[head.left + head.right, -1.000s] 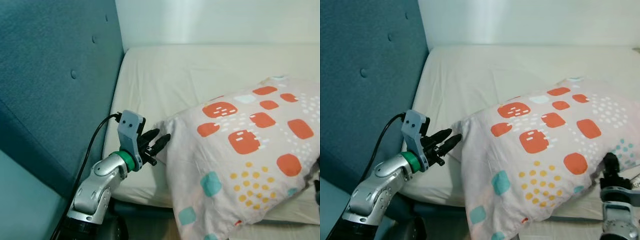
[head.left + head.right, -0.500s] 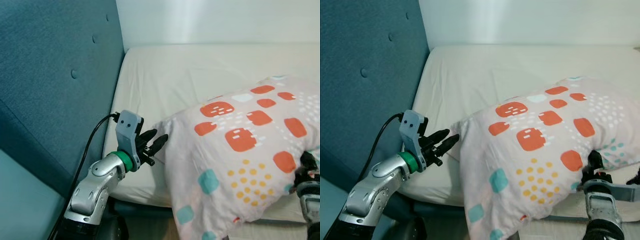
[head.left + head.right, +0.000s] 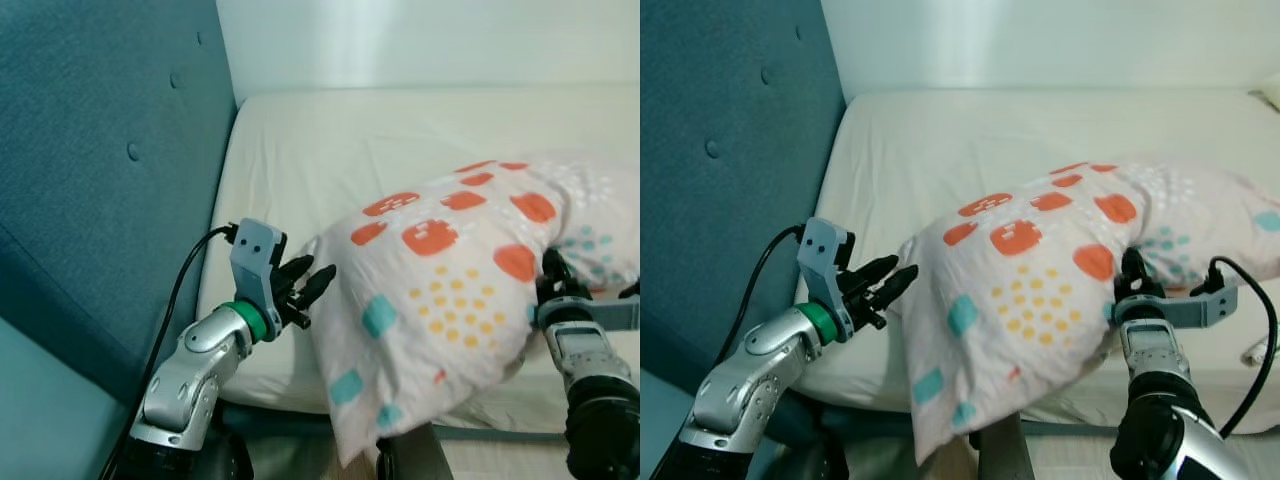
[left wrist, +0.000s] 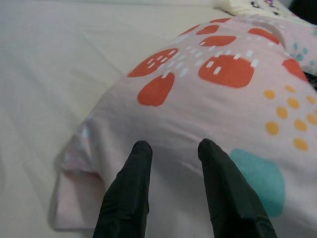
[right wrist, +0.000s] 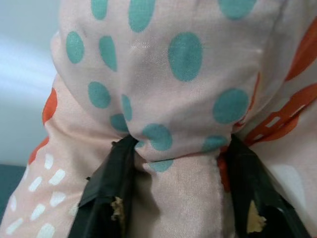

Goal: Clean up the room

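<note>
The left arm reaches forward from the lower left, elbow bent, its left gripper level with fingers parted and nothing between them. The right arm rises from the lower right, its right gripper pointing up, fingers clamped on a fold of the pillow.

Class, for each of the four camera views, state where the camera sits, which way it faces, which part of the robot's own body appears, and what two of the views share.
Left eye view: on the head, looking down at the bed; left claw by the pillow.
Right eye view: beside it, same scene; right claw in the pillow.
Left wrist view: along open black fingers towards the pillow's corner.
Right wrist view: fingers pinching pillow fabric.
Shared: both wrist views show the pillow.
</note>
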Tool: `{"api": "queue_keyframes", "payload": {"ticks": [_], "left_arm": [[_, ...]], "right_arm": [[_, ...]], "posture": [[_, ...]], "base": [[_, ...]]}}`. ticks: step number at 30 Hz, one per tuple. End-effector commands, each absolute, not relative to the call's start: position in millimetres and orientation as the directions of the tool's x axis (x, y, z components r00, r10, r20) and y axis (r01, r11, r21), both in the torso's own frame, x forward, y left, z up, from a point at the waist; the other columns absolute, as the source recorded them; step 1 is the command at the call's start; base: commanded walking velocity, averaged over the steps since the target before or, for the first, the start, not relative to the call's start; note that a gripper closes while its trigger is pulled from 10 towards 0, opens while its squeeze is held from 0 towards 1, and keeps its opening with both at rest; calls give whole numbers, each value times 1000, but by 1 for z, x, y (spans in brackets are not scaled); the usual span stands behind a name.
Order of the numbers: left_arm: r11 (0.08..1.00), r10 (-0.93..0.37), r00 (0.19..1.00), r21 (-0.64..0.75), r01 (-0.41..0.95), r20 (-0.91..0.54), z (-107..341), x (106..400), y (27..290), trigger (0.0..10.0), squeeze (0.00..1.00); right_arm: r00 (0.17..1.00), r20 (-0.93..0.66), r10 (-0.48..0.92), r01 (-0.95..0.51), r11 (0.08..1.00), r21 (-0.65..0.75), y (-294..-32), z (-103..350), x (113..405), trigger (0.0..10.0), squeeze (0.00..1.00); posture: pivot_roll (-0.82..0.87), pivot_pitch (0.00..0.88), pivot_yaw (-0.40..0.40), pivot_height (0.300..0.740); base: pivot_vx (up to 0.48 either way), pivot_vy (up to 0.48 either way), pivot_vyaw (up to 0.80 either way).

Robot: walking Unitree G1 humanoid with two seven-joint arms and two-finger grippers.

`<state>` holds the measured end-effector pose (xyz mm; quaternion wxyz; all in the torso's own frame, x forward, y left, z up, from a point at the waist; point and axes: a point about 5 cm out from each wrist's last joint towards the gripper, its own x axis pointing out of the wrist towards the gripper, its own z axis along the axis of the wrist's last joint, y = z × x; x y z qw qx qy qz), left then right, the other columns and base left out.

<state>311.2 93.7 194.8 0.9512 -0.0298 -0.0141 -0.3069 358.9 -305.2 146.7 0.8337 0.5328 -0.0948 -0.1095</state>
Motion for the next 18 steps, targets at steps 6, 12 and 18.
{"api": "queue_keyframes", "payload": {"ticks": [6, 12, 18], "left_arm": [[815, -576, 817, -57, 576, 21, 189, 308, 94, 10000, 0], [816, -575, 818, -59, 575, 18, 188, 309, 94, 10000, 0], [817, -574, 819, -59, 574, 20, 189, 309, 93, 10000, 0]], "right_arm": [[970, -38, -239, 138, 420, 897, -294, 126, 356, 0, 0], [961, -47, -271, 163, 423, 891, -301, 124, 352, 0, 0], [938, -45, -342, 193, 413, 890, -315, 125, 346, 0, 0]], "posture": [[-40, 179, 115, 571], [-46, 178, 116, 571], [-42, 173, 110, 571]], "base": [[0, 0, 0], [0, 0, 0], [0, 0, 0]]}}
